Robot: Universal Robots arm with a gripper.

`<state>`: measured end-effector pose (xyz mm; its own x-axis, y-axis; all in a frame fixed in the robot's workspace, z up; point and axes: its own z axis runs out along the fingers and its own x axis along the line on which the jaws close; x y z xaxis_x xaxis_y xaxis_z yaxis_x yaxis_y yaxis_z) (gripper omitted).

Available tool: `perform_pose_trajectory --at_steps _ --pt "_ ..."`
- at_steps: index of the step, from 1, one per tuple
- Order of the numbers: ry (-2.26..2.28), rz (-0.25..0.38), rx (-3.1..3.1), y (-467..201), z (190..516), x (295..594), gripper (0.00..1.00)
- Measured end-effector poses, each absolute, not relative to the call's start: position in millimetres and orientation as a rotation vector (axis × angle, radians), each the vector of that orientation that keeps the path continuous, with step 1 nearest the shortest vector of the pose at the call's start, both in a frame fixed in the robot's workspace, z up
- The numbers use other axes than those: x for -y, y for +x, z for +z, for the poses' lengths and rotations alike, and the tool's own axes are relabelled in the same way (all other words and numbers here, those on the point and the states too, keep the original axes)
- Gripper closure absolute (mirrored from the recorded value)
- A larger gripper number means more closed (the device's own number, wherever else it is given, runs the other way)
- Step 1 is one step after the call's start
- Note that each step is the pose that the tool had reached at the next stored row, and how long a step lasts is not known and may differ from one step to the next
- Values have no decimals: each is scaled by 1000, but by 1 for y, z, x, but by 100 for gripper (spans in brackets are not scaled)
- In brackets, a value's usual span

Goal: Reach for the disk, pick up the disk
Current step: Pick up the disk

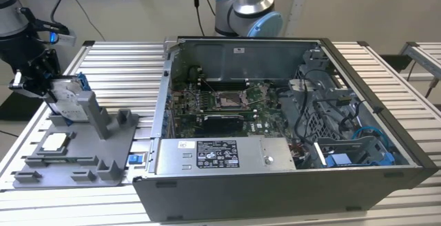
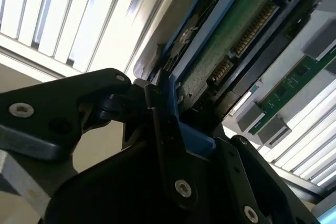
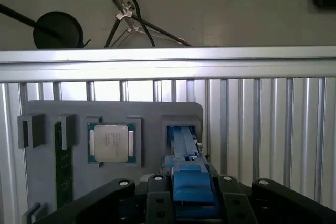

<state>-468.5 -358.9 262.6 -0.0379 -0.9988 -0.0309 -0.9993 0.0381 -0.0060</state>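
Note:
In the exterior view the disk (image 1: 67, 105), silver-grey with a white label and a blue bracket, stands on edge in a slot of the grey fixture (image 1: 82, 156) at the exterior view's left. My gripper (image 1: 57, 85) comes down on its upper edge from above. In the first wrist view the black fingers (image 3: 156, 199) press on both sides of the blue bracket of the disk (image 3: 190, 181). The second wrist view shows the disk's green circuit board (image 2: 231, 40) and a finger (image 2: 170, 145) lying flat against the blue frame. The gripper is shut on the disk.
A silver square chip (image 1: 55, 141) (image 3: 111, 142) and a green memory stick (image 3: 63, 166) lie in the same fixture. The open computer case (image 1: 276, 117) stands close to the fixture, at the exterior view's right. Another arm's base (image 1: 248, 9) rises behind the case. The table is slatted metal (image 1: 124, 61).

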Motion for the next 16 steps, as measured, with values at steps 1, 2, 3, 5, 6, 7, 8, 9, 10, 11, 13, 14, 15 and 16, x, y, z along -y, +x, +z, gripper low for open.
perform_pose_trajectory --at_steps 1,2,3,5,6,7,8,9,10,11,13,14,15,16 --pt "-2160 27 -2244 -469 263 359 100" --pt "-2160 27 -2244 -469 262 359 100" --pt "-2160 27 -2244 -469 262 359 100" --pt "-2160 27 -2244 -469 262 359 100" --pt "-2160 27 -2244 -469 262 359 100" --pt "-2160 27 -2244 -469 262 359 100" --pt "-2161 25 -2245 -469 262 359 100" --pt "-2164 18 -2248 -469 262 359 100" --pt "-2166 13 -2250 -469 262 359 100" --pt "-2166 13 -2250 -469 262 359 100" --pt "-2164 19 -2247 -469 262 359 100" --pt "-2164 19 -2247 -469 262 359 100" --pt "-2163 19 -2247 -469 262 359 100" --pt "-2163 19 -2247 -469 262 359 100"
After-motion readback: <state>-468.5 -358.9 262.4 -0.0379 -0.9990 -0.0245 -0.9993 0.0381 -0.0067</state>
